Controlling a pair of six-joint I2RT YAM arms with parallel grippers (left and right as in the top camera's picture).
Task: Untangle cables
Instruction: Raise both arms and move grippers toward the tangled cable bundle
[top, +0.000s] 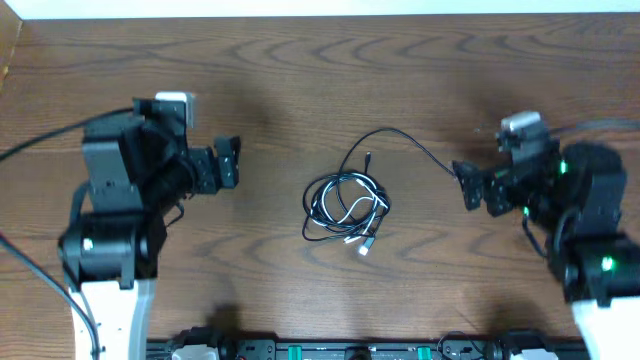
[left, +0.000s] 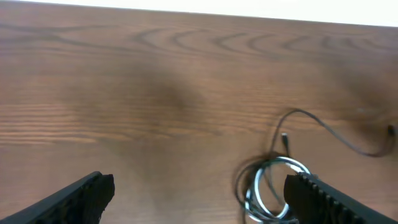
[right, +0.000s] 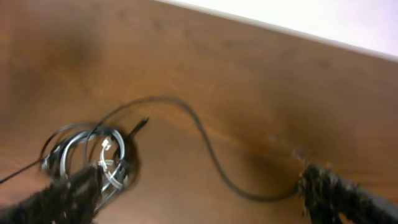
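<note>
Here the cables (top: 345, 205) lie bunched on the worktop (top: 300, 60), untouched. Both jaws gape empty on either side, probably placed to pull strands apart.

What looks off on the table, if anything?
Only the cables: black and white loops piled in one tangled coil in the middle of the table, with one black strand arcing out toward the right arm's fingers. I can't tell whether it touches them. Nothing looks spilled or damaged.
</note>
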